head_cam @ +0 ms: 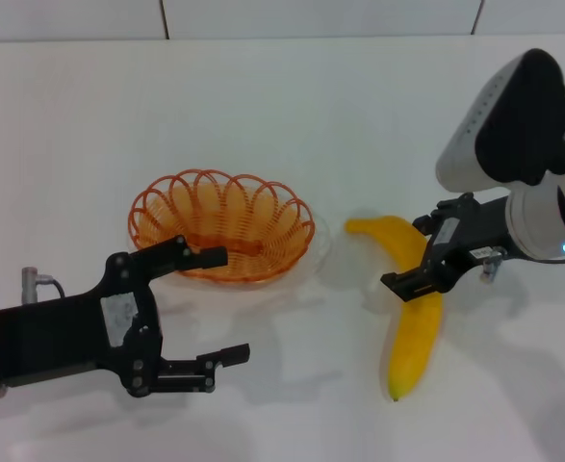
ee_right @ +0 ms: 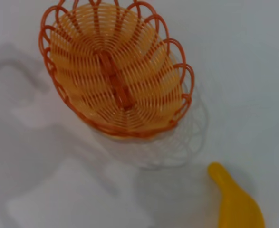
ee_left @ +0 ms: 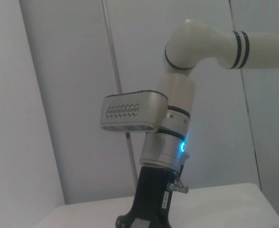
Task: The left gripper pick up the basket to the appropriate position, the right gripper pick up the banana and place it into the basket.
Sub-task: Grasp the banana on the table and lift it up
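The basket [head_cam: 222,224] sits on the white table [head_cam: 61,144], a little left of the centre in the head view, and it is empty; the right wrist view shows its woven orange bottom with nothing inside. The banana [head_cam: 412,313] lies on the table at about 3 o'clock from the basket, well apart from it, with one tip turned toward the basket and the other tip toward the robot.

The left gripper [head_cam: 219,306] is at about 7 o'clock from the basket. Its fingers are wide apart; the upper finger [head_cam: 197,256] overlaps the near rim of the basket in the head view, but I cannot tell if it touches the rim or hangs above it. The lower finger is over bare table, so the rim is not yet between the two.

The right gripper [head_cam: 419,273] is over the middle of the banana. Its fingers are wide apart and not yet closed on the fruit.

The risks, as I judge them: the basket is light and open, so a finger that comes from the side could push it away instead of catching the rim. The banana is smooth and curved, so it could turn or slip in a grip that is off its middle.
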Tool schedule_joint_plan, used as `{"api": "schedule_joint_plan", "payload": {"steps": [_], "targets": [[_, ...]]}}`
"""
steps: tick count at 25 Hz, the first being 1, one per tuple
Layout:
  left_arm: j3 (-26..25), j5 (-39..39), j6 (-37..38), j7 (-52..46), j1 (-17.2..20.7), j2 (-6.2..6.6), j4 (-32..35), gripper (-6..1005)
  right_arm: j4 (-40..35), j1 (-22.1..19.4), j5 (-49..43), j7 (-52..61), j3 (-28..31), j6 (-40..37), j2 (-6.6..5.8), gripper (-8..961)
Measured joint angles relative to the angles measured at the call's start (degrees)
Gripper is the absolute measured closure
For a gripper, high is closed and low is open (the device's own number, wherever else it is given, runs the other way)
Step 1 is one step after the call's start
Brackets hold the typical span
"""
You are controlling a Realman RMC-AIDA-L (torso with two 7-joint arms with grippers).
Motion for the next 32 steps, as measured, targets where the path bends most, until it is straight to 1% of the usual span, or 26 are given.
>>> {"api": "schedule_joint_plan", "payload": {"steps": [6, 10, 14, 22, 25, 32], "targets": [[0.1, 0.3, 0.0, -0.2, -0.5, -0.01, -0.1, 108, 1.5, 3.3, -0.8, 1.8, -0.9, -0.2, -0.01, 69], [0.1, 0.4, 0.0, -0.2, -0.5, -0.03, -0.1, 108, 2.5, 5.3, -1.5, 2.3, -2.9, -0.2, -0.06, 69], [0.1, 0.4, 0.0, -0.3, -0.7, -0.02, 0.0, 108, 2.7, 6.1, -3.6, 3.1, -3.9, -0.3, -0.09, 69], [-0.5, -0.3, 0.0, 0.0, -0.2, 0.17, 0.2, 108, 2.6, 6.3, -4.5, 4.3, -3.5, 0.3, -0.09, 70], [-2.0, -1.5, -0.1, -0.1, 0.2, 0.17, 0.2, 108, 2.6, 6.2, -4.5, 4.4, -3.3, 0.3, -0.09, 71], [-7.8, -2.0, -0.3, 0.0, 1.8, 0.24, 0.1, 108, 2.9, 6.2, -6.3, 5.5, -3.8, 0.3, -0.09, 72]]}}
